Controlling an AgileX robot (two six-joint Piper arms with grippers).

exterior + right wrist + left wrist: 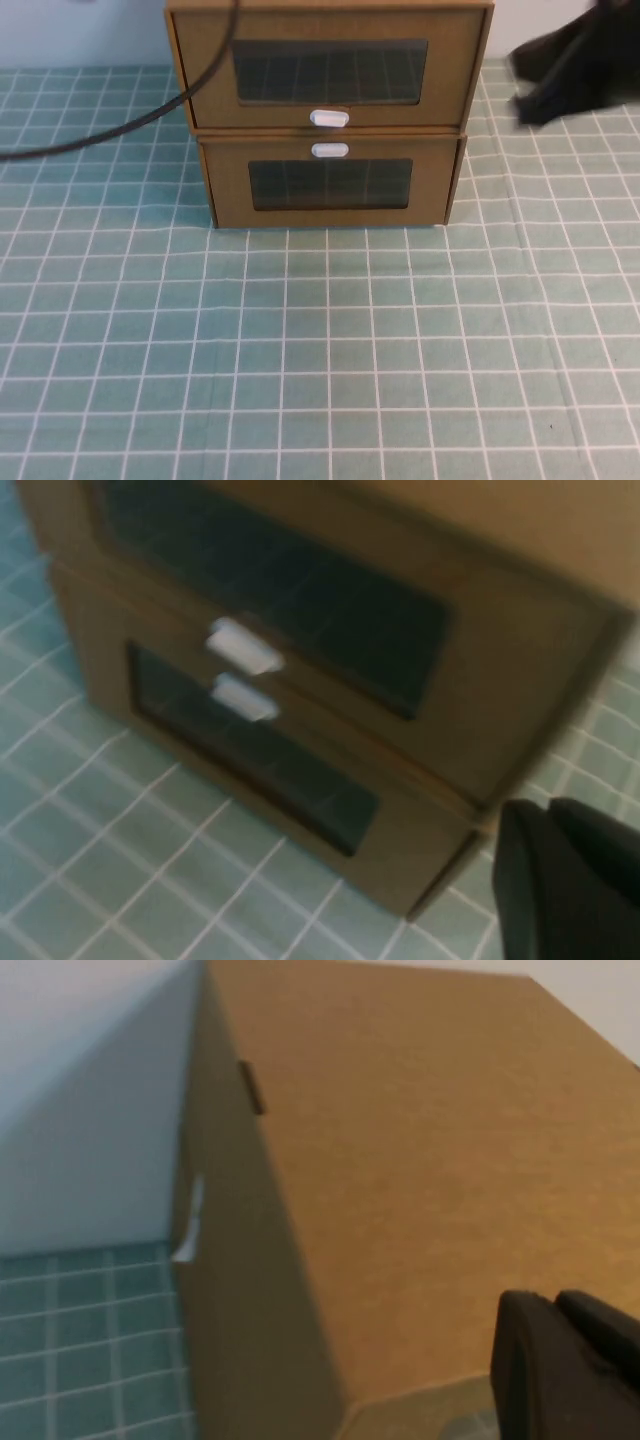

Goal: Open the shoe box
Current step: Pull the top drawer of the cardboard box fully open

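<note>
Two brown cardboard shoe boxes are stacked at the back of the table, the upper box [330, 70] on the lower box [330, 185]. Each has a dark window and a white handle: upper handle [329, 119], lower handle [330, 151]. Both fronts are closed. My right gripper [530, 85] hovers just right of the upper box, shut and empty. In the right wrist view the right gripper [550, 815] is beside the boxes' front corner, apart from the handles [243, 647]. My left gripper [560, 1305] is shut and empty, at the front edge of the box top [420, 1160].
A black cable [120, 125] runs from the far left across the upper box's top left corner. The teal checked tablecloth [320, 350] covers the table in front of the boxes. A pale wall stands behind.
</note>
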